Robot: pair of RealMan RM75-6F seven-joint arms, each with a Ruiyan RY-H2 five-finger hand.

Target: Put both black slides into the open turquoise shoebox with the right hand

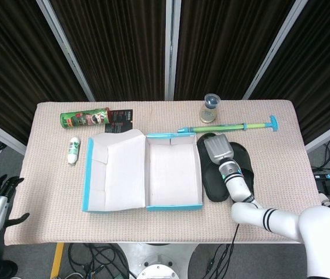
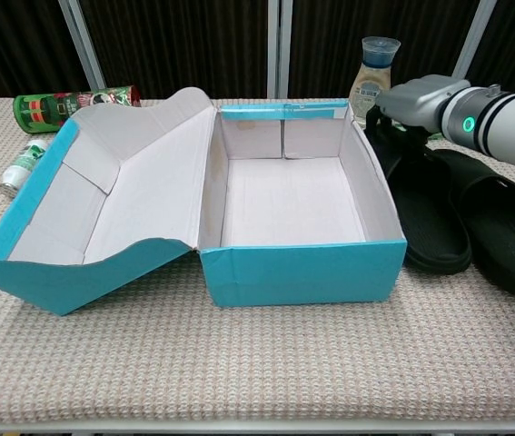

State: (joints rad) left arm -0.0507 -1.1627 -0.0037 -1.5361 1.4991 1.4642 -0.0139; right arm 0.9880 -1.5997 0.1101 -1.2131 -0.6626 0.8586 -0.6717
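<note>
The shoebox (image 2: 302, 218) stands open-topped, its inside bare. Its right wall stands just beside the near slide (image 2: 425, 213); a bottle (image 2: 371, 73) and long-handled tool (image 1: 234, 126) crowd behind, apparently close.
</note>
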